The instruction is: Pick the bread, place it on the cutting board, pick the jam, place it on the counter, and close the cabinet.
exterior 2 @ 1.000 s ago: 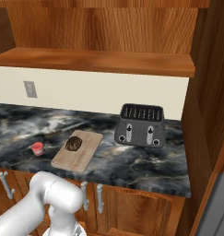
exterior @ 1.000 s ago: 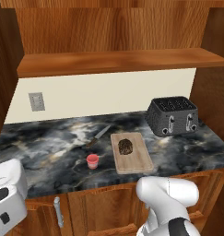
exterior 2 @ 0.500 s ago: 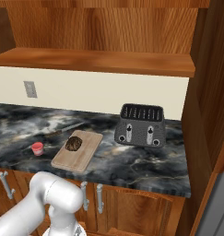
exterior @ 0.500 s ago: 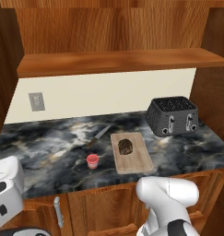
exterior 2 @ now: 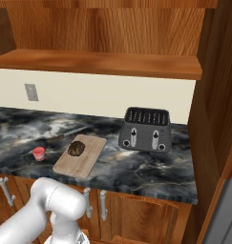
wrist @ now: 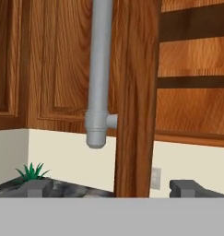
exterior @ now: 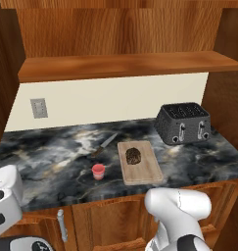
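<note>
Bread (exterior: 133,156) resting on the cutting board (exterior: 146,169) near centre frame in the left base view, toward the board's far end; board's long axis running front to back across the counter (exterior: 52,162). Jam (exterior: 98,171) upright on the dark marble just left of the board, apart from it (red top up). Kitchen knife (exterior: 104,145) lying diagonally behind the jam; black toaster (exterior: 183,123) at right. In the hand view, fingertips (wrist: 38,186) wide apart, holding nothing, facing the cabinet (wrist: 136,92) door edge and its grey bar handle (wrist: 99,73).
</note>
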You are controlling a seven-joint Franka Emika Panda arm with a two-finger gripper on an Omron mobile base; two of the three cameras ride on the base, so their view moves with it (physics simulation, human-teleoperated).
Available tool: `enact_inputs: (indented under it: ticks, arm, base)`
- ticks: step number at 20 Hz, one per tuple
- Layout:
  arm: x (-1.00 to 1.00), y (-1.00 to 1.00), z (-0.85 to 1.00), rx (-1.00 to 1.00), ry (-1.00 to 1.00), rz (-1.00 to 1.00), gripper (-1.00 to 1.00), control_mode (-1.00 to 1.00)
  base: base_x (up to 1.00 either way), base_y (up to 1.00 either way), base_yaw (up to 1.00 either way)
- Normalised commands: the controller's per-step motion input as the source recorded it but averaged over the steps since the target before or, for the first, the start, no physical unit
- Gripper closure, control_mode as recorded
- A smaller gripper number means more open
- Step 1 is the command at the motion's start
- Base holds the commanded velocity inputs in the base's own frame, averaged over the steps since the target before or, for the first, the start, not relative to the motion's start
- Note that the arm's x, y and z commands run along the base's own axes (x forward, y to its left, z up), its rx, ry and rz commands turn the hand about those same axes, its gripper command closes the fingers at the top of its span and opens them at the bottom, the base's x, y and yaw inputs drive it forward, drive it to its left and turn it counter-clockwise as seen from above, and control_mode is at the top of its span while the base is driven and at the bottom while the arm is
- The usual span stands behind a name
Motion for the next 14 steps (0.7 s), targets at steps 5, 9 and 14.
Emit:
enact_inputs:
  ticks: [5,9,14]
  arm:
    - [0.12,0.03,0.0,0.0,-0.01,0.0,-1.0,-1.0]
    - [0.15,0.05,-0.02,0.0,-0.01,-0.02,-1.0,-1.0]
    - [0.14,0.05,-0.04,0.0,-0.01,-0.02,-1.0,-1.0]
  base:
    - [0.0,0.0,0.0]
    - [0.0,0.0,0.0]
    - [0.0,0.0,0.0]
